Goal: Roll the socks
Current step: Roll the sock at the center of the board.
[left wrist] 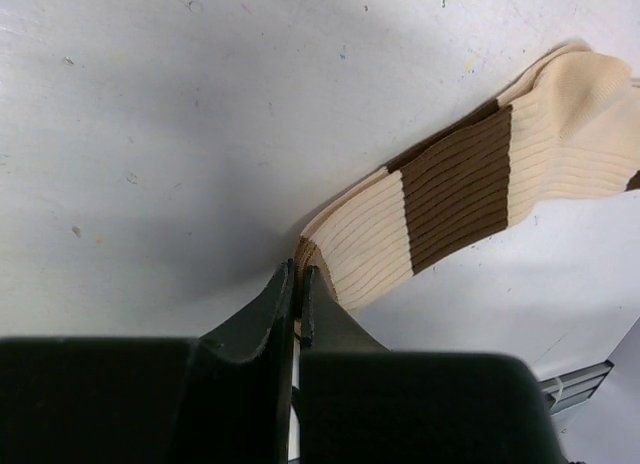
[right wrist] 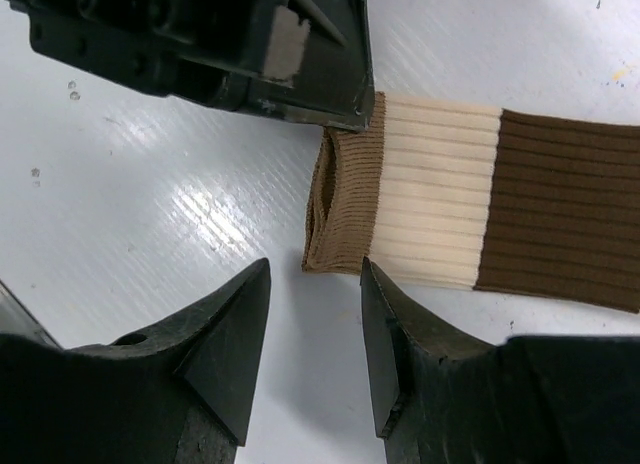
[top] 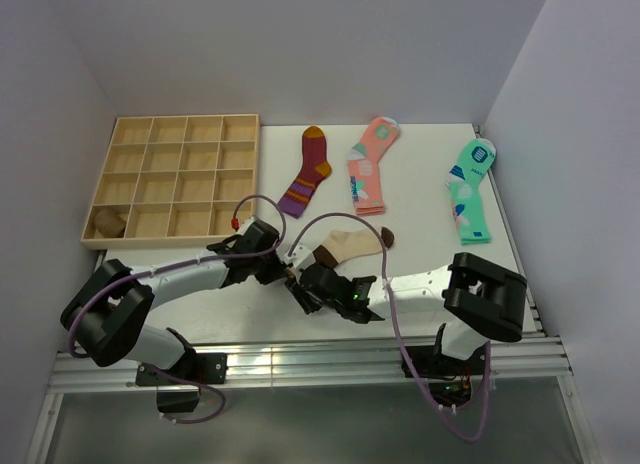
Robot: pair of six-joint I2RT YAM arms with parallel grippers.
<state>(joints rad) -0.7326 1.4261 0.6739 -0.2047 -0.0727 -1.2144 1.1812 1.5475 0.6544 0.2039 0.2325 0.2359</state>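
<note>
1. Flat, off the near right corner of the wooden tray [top: 180, 179]: socks [top: 350, 246], dark toe end farthest from it.
2. Pinched tight on the cuff corner: left gripper [left wrist: 297, 274].
3. Spread apart, holding nothing, just short of the cuff, farther from the tray: right gripper [right wrist: 315, 274].

White table [top: 420, 199] — pale lilac walls [top: 300, 44], three sides

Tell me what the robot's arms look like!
The left arm and right arm have chunky black joints joined by white tubes. A thin purple cable loops along each one. The jaws are black, flat-sided wedges that narrow to points.
</note>
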